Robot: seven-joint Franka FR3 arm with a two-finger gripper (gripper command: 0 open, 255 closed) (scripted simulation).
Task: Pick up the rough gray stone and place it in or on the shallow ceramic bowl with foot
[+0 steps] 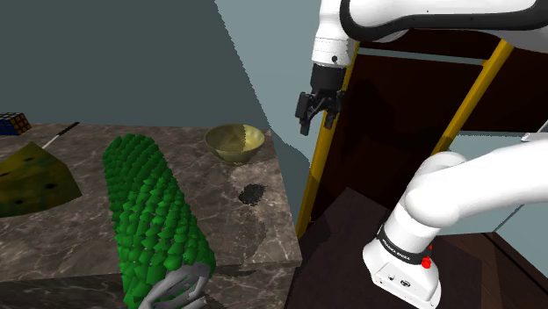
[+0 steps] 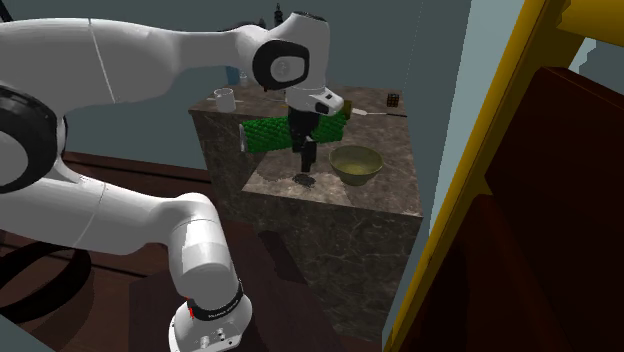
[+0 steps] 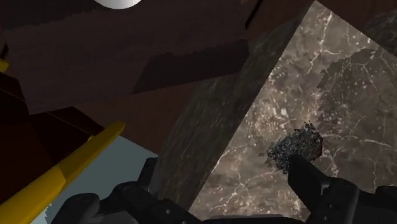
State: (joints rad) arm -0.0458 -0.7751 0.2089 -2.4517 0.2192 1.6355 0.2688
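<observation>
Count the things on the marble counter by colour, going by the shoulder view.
Green: 1, bumpy roll
Yellow-olive: 2, bowl, wedge
Dark grey: 1, stone
Light grey: 1, object at the roll's end
Multicoloured: 1, cube
White: 1, thin stick
Total: 7

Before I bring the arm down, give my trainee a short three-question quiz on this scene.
1. True or false: the gripper is shut on the dark stone.
2. In the shoulder view, which lies nearest the stone? A olive bowl; B colored cube; C yellow wedge.
3. What does the stone rest on?
Key: 1 false, the fingers stand open and clear of it; 2 A; 3 the marbled counter.
</observation>
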